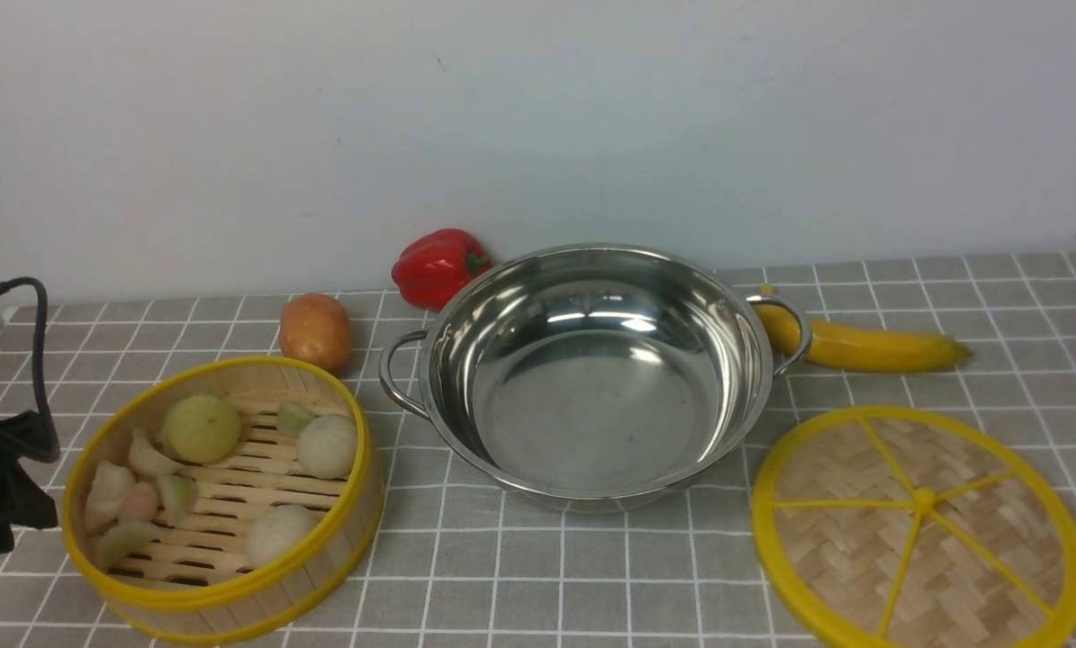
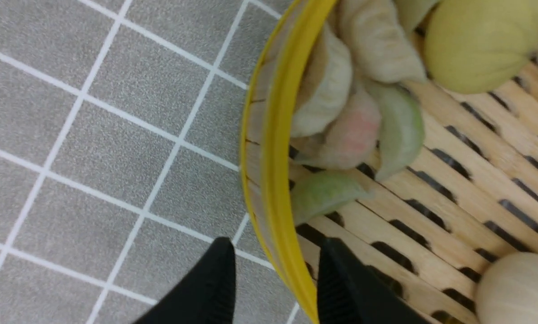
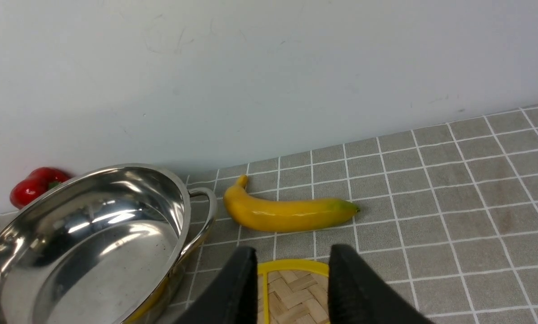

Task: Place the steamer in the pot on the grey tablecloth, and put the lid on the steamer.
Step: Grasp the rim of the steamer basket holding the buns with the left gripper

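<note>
Banana (image 1: 871,346) and red pepper (image 1: 440,268) lie beside the pot (image 1: 605,387); left of it, food fills the steamer (image 1: 222,499). Left gripper (image 2: 275,265) and right gripper (image 3: 293,274) gape, empty.

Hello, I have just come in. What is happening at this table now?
The robot's left gripper, fingers open, is at the left rim of the steamer, which has food inside. It seems about to grip it. The pot is empty, and the lid lies flat on the grey tablecloth. The right gripper is open too.
</note>
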